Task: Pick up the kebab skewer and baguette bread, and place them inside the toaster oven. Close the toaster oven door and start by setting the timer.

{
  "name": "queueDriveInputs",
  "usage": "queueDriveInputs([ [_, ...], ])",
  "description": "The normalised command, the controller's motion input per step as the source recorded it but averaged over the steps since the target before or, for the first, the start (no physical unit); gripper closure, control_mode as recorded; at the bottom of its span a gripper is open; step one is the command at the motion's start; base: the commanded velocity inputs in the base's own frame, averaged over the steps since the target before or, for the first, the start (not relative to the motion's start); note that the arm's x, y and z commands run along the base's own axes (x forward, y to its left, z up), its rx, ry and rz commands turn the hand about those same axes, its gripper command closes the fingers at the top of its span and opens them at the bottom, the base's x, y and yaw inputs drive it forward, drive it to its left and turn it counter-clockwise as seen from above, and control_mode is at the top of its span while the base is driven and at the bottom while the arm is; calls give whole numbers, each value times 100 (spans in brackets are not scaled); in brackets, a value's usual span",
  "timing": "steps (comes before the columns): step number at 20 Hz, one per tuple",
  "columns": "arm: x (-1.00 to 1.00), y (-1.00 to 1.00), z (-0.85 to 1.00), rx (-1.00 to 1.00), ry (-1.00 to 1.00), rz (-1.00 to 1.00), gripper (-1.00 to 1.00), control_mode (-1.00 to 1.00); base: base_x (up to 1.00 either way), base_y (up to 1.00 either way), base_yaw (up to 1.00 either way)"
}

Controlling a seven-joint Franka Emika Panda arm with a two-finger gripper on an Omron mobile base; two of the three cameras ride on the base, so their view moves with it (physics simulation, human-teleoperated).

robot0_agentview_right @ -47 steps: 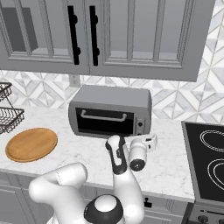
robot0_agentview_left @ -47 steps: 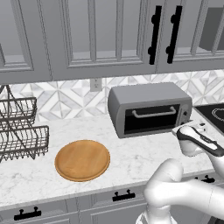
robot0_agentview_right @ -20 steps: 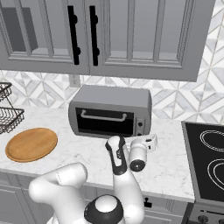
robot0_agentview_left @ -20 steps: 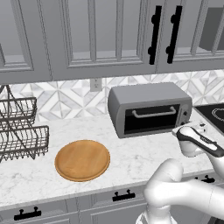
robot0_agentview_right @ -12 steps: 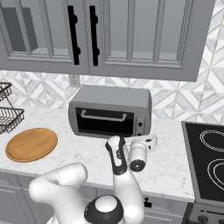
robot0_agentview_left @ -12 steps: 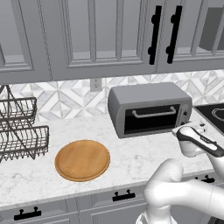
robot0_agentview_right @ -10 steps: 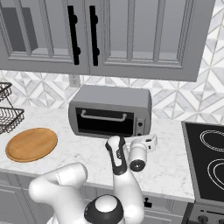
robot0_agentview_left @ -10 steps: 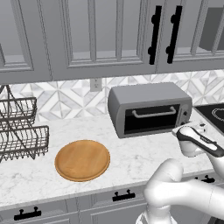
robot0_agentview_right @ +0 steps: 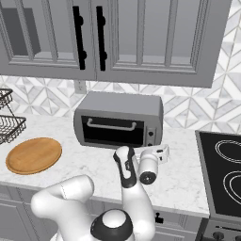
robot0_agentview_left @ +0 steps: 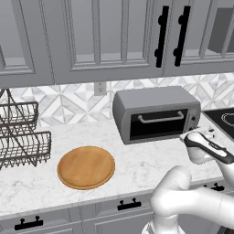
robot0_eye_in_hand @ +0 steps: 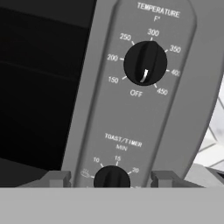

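The toaster oven (robot0_agentview_left: 155, 103) (robot0_agentview_right: 117, 107) stands at the back of the counter with its door (robot0_agentview_left: 157, 124) (robot0_agentview_right: 113, 132) shut, so nothing inside shows. My gripper (robot0_agentview_left: 197, 135) (robot0_agentview_right: 162, 150) is held at the right end of its front, at the knob strip (robot0_eye_in_hand: 131, 113). In the hand view my gripper (robot0_eye_in_hand: 111, 179) is open, one fingertip on each side of the black timer knob (robot0_eye_in_hand: 111, 174), with a gap to the knob on both sides. The temperature knob (robot0_eye_in_hand: 145, 63) sits above it. The kebab skewer and baguette bread are out of view.
A round wooden board (robot0_agentview_left: 86, 167) (robot0_agentview_right: 34, 155) lies bare on the marble counter left of the oven. A wire rack (robot0_agentview_left: 18, 137) stands at the far left. A black stovetop (robot0_agentview_right: 221, 174) lies to the right. Wall cabinets hang above.
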Motion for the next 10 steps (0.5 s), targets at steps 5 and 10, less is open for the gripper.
queueDriveInputs([
  [5, 0, 6, 0, 0, 0, -5, 100, -100, 0, 0, 0],
  [10, -5, 5, 0, -1, 0, -11, 100, -100, 0, 0, 0],
])
